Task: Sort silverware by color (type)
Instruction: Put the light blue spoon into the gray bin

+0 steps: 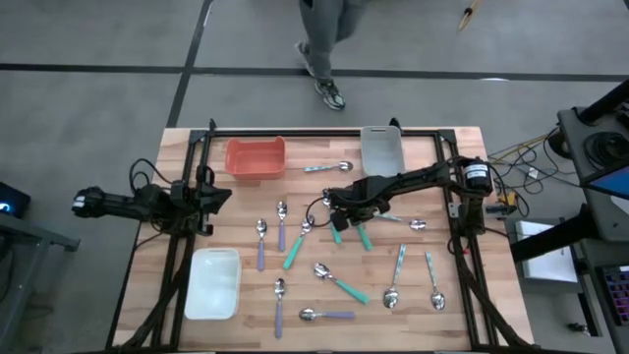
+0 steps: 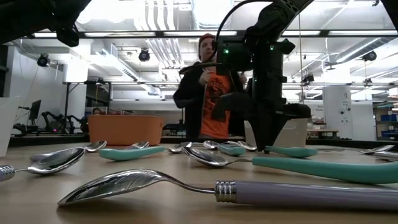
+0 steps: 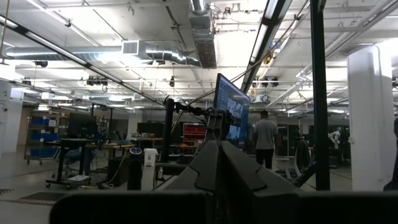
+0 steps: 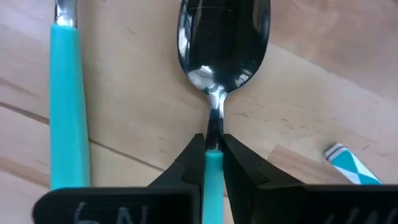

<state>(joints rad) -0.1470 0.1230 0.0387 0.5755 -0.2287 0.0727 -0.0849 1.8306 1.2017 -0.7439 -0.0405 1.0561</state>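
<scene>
Spoons with teal, purple and pale blue handles lie scattered on the wooden table (image 1: 432, 147). My right gripper (image 1: 337, 218) points down at mid-table and is shut on a teal spoon (image 4: 224, 43), whose shiny bowl shows just beyond the fingers. A second teal spoon (image 4: 65, 106) lies beside it on the wood. In the low view the right gripper (image 2: 266, 144) reaches down to the tabletop. My left gripper (image 1: 218, 194) is shut, raised at the table's left edge and holding nothing; its wrist view shows the gripper (image 3: 217, 158) aimed into the room. My right gripper pinches the teal spoon where the metal neck meets the teal handle (image 4: 212, 144), between its two fingertips. The fingers come from above, pointing down, and close across the spoon's length. The spoon lies flat on the table.
An orange tray (image 1: 256, 157) and a grey tray (image 1: 381, 149) stand at the far side, a white tray (image 1: 213, 283) at the near left. A pale blue handle end (image 4: 345, 163) lies close to the held spoon. A person (image 2: 208, 87) stands beyond the far edge.
</scene>
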